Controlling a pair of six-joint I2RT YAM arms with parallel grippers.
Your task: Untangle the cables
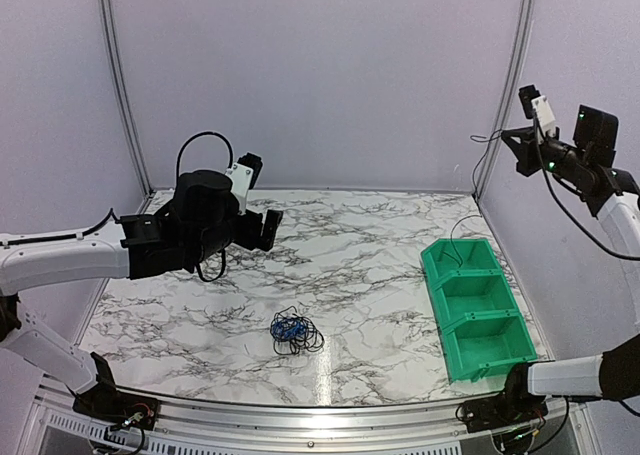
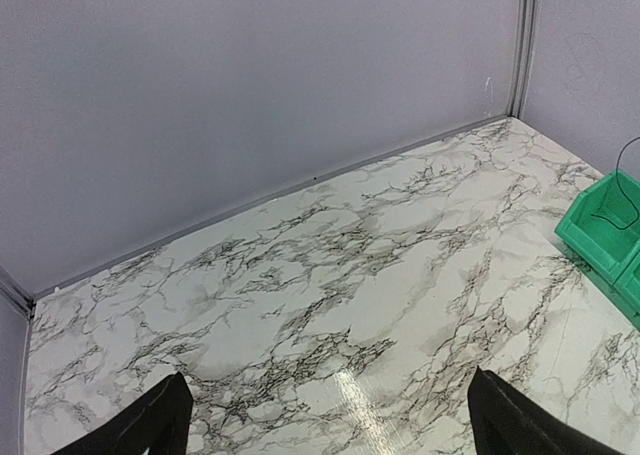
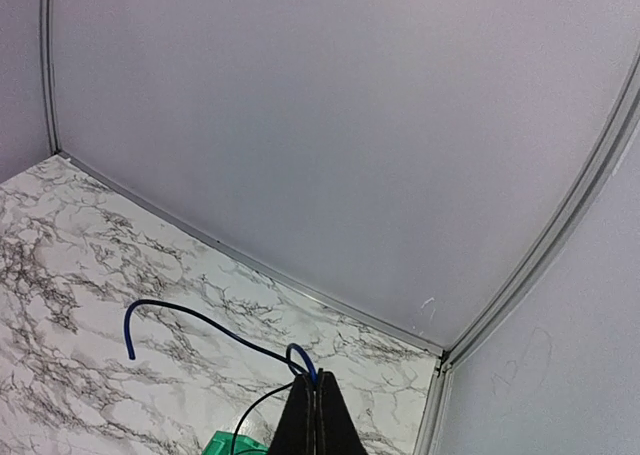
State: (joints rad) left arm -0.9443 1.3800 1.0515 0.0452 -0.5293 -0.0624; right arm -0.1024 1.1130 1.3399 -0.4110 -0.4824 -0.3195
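Note:
A small tangle of blue and black cables (image 1: 295, 332) lies on the marble table, near the front middle. My left gripper (image 1: 258, 231) is open and empty, and it hovers above the table behind and to the left of the tangle. In the left wrist view its fingertips (image 2: 165, 417) stand wide apart over bare marble. My right gripper (image 1: 508, 140) is raised high at the far right. It is shut on a blue cable (image 3: 300, 358), pinched at a small loop. The free end of the cable curves out to the left. A thin black strand (image 3: 245, 415) drops toward the green bin.
A green three-compartment bin (image 1: 478, 310) stands at the table's right side. A thin black wire (image 1: 456, 237) rises from its far compartment, and it also shows in the left wrist view (image 2: 622, 180). Grey walls enclose the back and both sides.

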